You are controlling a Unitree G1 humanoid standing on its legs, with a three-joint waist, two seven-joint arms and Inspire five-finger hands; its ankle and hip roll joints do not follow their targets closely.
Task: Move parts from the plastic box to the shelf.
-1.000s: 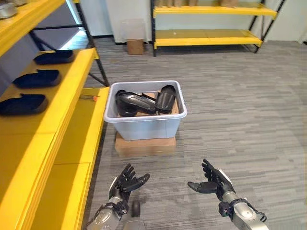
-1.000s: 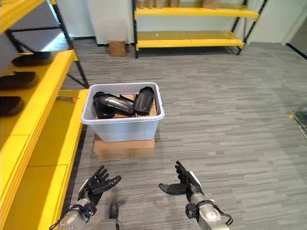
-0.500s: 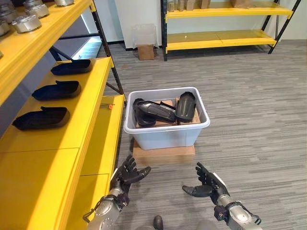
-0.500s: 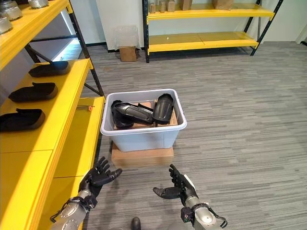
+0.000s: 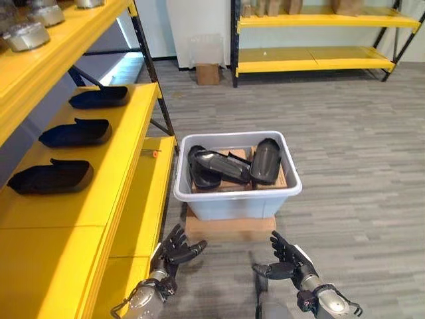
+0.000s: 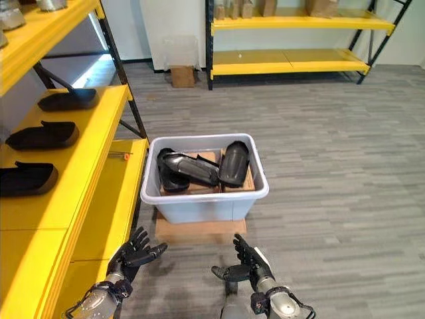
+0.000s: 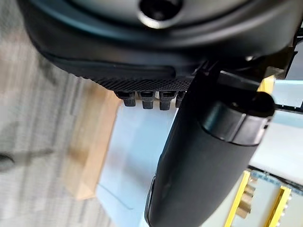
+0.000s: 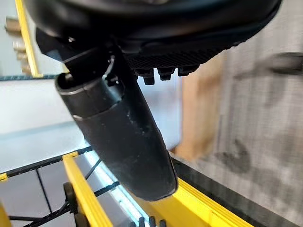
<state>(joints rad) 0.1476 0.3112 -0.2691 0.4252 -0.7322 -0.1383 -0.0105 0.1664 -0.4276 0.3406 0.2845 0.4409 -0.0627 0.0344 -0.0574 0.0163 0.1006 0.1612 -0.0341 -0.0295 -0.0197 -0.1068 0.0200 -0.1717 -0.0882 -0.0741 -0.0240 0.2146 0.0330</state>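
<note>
Your two head views look down from above and forward across the floor, a slight step apart sideways; both take in the plastic box, the yellow shelf on your left and both hands low in the picture. Each wrist view sits very close behind its own hand, the left hand and the right hand, looking along it toward the box.

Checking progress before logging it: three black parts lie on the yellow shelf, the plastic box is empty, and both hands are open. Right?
Not quite. The plastic box still holds black parts, as the left eye view shows. Three parts on the yellow shelf, left hand and right hand open: right.
</note>
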